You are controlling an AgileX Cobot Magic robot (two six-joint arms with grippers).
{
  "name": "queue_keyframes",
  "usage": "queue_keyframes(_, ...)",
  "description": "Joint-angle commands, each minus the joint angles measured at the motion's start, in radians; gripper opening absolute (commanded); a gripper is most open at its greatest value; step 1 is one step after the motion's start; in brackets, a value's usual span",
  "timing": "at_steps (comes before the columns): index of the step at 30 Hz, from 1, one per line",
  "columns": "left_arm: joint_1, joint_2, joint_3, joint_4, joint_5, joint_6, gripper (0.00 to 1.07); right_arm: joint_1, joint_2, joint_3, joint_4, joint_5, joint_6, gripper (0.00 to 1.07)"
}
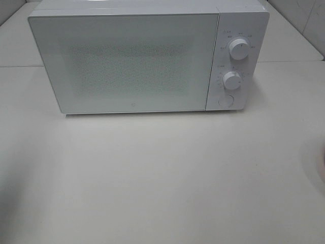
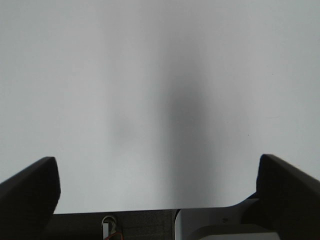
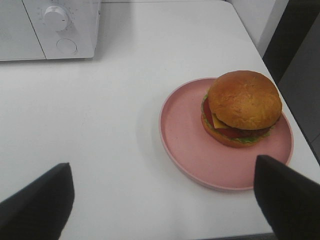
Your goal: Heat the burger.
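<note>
Burger (image 3: 243,107) on pink plate (image 3: 190,145), off to the right of the microwave (image 1: 147,56) and nearer the table's front edge, sitting toward one side of the plate rather than centred. Barely inside the high view, only a pink sliver of plate at its right border. Microwave door (image 1: 122,61) shut, two knobs and a round button down its right panel, so likely parked there awaiting an opened door. Right gripper (image 3: 165,205) spread wide, holding nothing, hovering short of the plate with one finger near its rim; seems staged for lifting plate and burger together. Left gripper (image 2: 160,192) also spread wide and holding nothing, over bare white table (image 2: 160,75), no microwave visible from its wrist; position relative to the door unclear.
</note>
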Motion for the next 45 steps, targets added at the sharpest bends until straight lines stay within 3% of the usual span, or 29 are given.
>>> queue_keyframes(1,0.030,-0.139,0.078,-0.023,0.036,0.007,1.01,-0.005,-0.026,-0.001,-0.002,-0.007,0.000,0.94)
queue_keyframes(6,0.030,-0.298,0.148,-0.025,0.073,0.011,1.01,-0.005,-0.026,-0.001,-0.002,-0.007,0.000,0.94)
queue_keyframes(8,0.030,-0.466,0.188,-0.036,0.084,0.011,1.01,-0.005,-0.026,-0.001,-0.002,-0.007,0.000,0.94)
queue_keyframes(11,0.030,-0.511,0.191,-0.048,0.082,0.011,1.01,-0.005,-0.026,-0.001,-0.002,-0.007,0.000,0.94)
queue_keyframes(19,0.030,-0.869,0.213,-0.066,0.049,0.015,1.01,-0.005,-0.026,-0.001,-0.002,-0.007,0.000,0.94)
queue_keyframes(33,0.030,-1.013,0.213,-0.046,0.049,0.014,1.01,-0.005,-0.026,-0.001,-0.002,-0.007,0.000,0.94)
queue_keyframes(45,0.030,-1.012,0.213,-0.046,0.049,0.014,1.00,-0.005,-0.014,-0.001,0.001,-0.007,0.000,0.94)
